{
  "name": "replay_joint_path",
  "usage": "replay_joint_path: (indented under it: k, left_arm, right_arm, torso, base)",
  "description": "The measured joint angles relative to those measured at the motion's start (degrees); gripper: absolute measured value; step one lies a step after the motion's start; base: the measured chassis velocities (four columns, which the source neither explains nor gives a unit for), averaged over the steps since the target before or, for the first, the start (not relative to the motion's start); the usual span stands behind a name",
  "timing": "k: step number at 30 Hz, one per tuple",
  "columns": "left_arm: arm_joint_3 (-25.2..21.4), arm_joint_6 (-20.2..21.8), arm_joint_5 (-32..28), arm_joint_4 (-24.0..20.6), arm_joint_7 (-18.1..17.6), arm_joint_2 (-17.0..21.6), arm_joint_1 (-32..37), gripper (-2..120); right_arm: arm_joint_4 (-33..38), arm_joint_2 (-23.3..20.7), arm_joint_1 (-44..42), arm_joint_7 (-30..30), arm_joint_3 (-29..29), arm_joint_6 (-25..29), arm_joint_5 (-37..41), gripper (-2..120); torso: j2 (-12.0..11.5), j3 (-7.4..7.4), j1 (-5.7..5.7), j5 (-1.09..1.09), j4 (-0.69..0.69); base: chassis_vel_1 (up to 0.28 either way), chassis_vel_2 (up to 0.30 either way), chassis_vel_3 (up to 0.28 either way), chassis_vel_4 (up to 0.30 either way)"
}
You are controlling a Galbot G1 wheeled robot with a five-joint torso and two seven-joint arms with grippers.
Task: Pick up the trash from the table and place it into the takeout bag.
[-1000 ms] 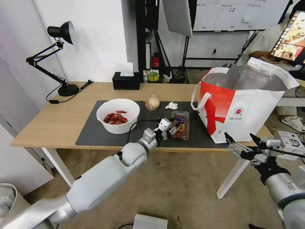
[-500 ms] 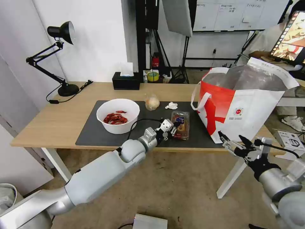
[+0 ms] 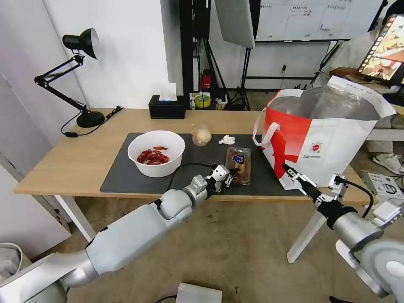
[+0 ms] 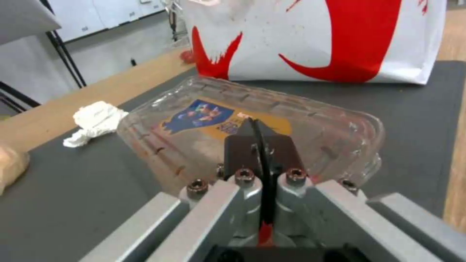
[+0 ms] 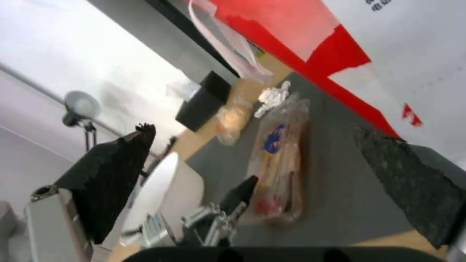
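Light-wood table (image 3: 80, 164) with a dark grey mat (image 3: 126, 179) fills the work area. Nearest, the left gripper (image 3: 229, 173) reaches low over the mat's front edge, its jaws pressed together at the near end of the clear plastic tray (image 3: 239, 159); whether they pinch its rim is unclear. That tray carries a blue-and-orange label, unreadable. Off the table's front edge, the right gripper (image 3: 294, 176) points at the takeout bag (image 3: 332, 147), jaws apart. Farther back sit the white bowl of red shells (image 3: 156, 152), small clear bag (image 3: 202, 135) and crumpled tissue (image 3: 227, 139).

bowl (image 3: 156, 152) red shells, mat left | tray (image 3: 238, 164) centre | bagged lump (image 3: 201, 135), tissue (image 3: 227, 139) behind | tote (image 3: 324, 134) upright, right
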Motion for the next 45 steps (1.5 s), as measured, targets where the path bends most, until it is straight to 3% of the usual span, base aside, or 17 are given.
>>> replay_joint_path:
  k: [6,19,30,45]
  left_arm:
    - [-0.66,-0.07,0.13,-0.68,-1.18,-0.40,1.10,0]
    - [-0.83,-0.37,0.57,-0.59,-1.29,-0.20,1.98,0]
    - [-0.31,-0.50,0.55,-1.12,-1.24,0.37,2.11,0]
    - [-0.07,-0.68,0.05,-1.75,-1.63,1.20,3.38,0]
  right_arm:
    - [-3.79,-1.28,4.67,3.88,-2.32,0.40,6.41,100]
    - [-11.30,-0.02,11.97,9.19,-9.17,0.94,7.60,100]
    - [-13.75,2.54,16.63,11.68,-13.18,1.71,5.01,100]
    - [-22.03,6.12,27.24,15.18,-23.29,3.21,-1.50,100]
  torso:
    - [0.00,0.00,0.00,0.00,0.00]
    - [0.00,0.00,0.01,0.00,0.00]
    - [0.00,0.01,0.00,-0.01,0.00]
    - [0.00,0.00,0.00,-0.01,0.00]
  base:
    - [0.000,0.000,0.000,0.000]
    - [0.000,0.000,0.000,0.000]
    - [0.000,0.000,0.000,0.000]
    - [0.000,0.000,0.000,0.000]
